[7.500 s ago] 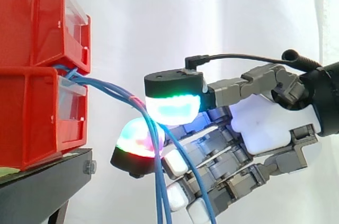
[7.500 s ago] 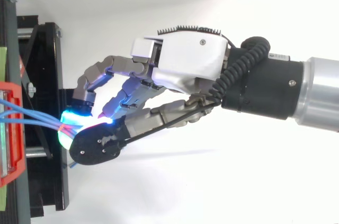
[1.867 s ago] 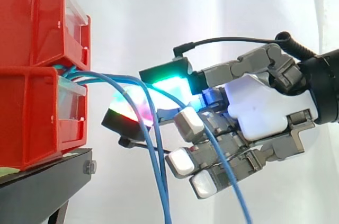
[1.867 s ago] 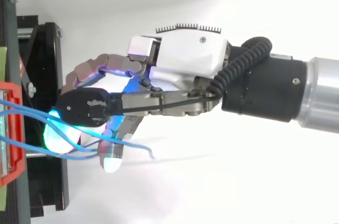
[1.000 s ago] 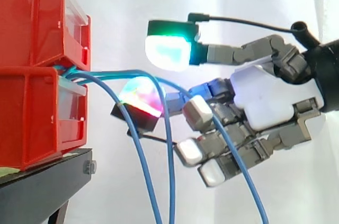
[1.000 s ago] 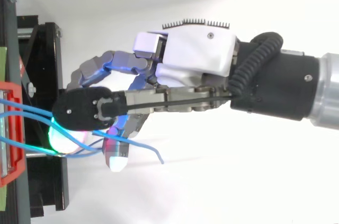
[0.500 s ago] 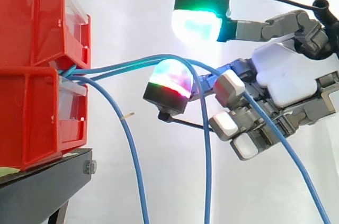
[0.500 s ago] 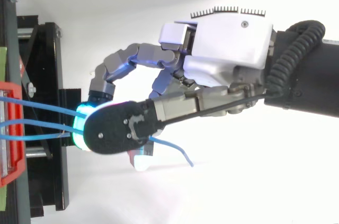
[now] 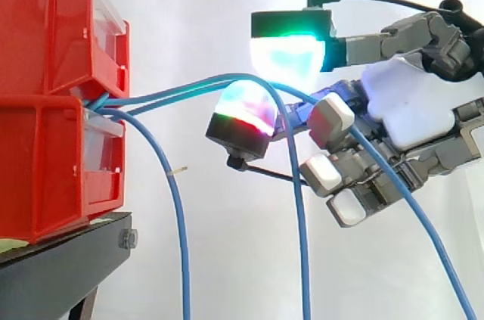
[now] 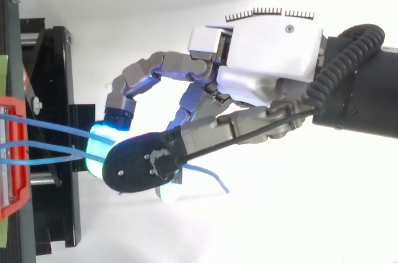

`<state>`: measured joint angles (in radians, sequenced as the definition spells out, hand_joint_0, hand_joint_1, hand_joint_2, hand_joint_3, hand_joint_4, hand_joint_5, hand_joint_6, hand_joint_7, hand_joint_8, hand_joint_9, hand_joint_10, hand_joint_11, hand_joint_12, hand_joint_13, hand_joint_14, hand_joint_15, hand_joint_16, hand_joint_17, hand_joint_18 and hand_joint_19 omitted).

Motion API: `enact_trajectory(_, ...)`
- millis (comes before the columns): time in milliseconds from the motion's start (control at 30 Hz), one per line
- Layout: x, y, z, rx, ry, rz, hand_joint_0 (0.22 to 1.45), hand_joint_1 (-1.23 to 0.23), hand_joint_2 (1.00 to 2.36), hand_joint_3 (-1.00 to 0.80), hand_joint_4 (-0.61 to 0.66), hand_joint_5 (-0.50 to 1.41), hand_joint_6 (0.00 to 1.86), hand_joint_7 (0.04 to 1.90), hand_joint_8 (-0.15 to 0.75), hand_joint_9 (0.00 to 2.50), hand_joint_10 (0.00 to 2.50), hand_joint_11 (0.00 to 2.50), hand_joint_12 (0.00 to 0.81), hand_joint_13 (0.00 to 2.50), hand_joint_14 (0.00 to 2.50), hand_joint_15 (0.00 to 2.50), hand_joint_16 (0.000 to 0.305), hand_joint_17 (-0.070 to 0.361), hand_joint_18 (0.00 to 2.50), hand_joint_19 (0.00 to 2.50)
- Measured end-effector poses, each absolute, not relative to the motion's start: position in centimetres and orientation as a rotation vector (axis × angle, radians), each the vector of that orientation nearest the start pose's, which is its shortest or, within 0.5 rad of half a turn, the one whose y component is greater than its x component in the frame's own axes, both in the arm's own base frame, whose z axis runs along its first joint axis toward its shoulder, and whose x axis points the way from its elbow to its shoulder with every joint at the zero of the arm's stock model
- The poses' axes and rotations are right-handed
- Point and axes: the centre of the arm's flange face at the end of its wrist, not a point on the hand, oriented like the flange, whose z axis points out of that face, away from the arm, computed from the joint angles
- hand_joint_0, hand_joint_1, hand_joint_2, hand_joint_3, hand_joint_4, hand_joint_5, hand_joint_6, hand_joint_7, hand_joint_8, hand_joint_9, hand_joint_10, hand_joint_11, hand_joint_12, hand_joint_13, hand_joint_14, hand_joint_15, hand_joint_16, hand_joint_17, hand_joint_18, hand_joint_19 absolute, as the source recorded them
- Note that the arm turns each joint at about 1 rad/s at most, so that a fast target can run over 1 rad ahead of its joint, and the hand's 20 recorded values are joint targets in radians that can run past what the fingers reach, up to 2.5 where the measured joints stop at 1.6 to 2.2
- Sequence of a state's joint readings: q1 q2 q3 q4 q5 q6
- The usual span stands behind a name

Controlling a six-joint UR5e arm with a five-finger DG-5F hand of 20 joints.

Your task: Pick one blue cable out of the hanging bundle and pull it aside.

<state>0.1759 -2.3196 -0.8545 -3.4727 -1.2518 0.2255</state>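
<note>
We see the grey-and-white robot hand (image 9: 408,108) curled, its green-glowing thumb pad (image 9: 287,55) just above a red-and-green fingertip (image 9: 242,112). Two thin blue cables (image 9: 303,259) arch over that finger through the narrow gap, hooked by the hand. We cannot tell whether the thumb presses them, and from above its black back (image 10: 140,166) hides the contact. A third blue cable (image 9: 184,274) hangs free near the stacked red plastic bins (image 9: 45,32), from between which all three emerge. The picture's bottom edge cuts off their lower ends.
</note>
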Motion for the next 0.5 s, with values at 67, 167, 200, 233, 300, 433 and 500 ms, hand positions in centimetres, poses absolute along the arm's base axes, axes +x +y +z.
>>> enact_trajectory(67, 75.16, -3.35, 33.45, 1.633, 1.242, 0.991, 0.59, -0.76, 1.02, -0.14, -0.06, -0.1, 0.9, 1.0, 0.261, 1.23, 0.03, 0.65, 0.283, 1.0, 0.02, 0.54, 0.049, 0.11, 0.8, 0.47)
enact_trajectory(167, 75.13, -3.37, 33.48, 1.634, 1.242, 0.99, 0.58, -0.72, 1.02, -0.21, -0.04, -0.11, 0.91, 0.93, 0.236, 1.22, 0.02, 0.67, 0.261, 0.98, 0.02, 0.56, 0.045, 0.1, 0.76, 0.51)
enact_trajectory(200, 75.13, -3.36, 33.48, 1.634, 1.243, 0.99, 0.56, -0.65, 1.01, -0.32, -0.03, -0.11, 0.91, 0.87, 0.245, 1.23, 0.02, 0.66, 0.27, 0.99, 0.02, 0.56, 0.045, 0.102, 0.77, 0.52)
enact_trajectory(233, 75.12, -3.35, 33.5, 1.634, 1.243, 0.99, 0.55, -0.64, 1.01, -0.34, -0.03, -0.11, 0.91, 0.86, 0.244, 1.24, 0.03, 0.66, 0.269, 0.99, 0.02, 0.56, 0.046, 0.103, 0.77, 0.51)
enact_trajectory(300, 75.11, -3.33, 33.46, 1.634, 1.244, 0.989, 0.49, -0.54, 1.0, -0.5, 0.0, -0.1, 0.86, 0.87, 0.261, 1.24, 0.02, 0.63, 0.293, 1.01, 0.02, 0.55, 0.05, 0.111, 0.81, 0.51)
enact_trajectory(433, 75.12, -3.18, 33.43, 1.634, 1.245, 0.989, 0.47, -0.48, 1.0, -0.5, 0.02, -0.09, 0.85, 0.87, 0.273, 1.25, 0.02, 0.62, 0.303, 1.01, 0.02, 0.54, 0.052, 0.117, 0.83, 0.5)
enact_trajectory(500, 75.13, -3.11, 33.45, 1.633, 1.245, 0.989, 0.41, -0.49, 1.0, -0.5, 0.04, -0.09, 0.83, 0.86, 0.294, 1.27, 0.02, 0.61, 0.324, 1.04, 0.02, 0.52, 0.058, 0.13, 0.88, 0.46)
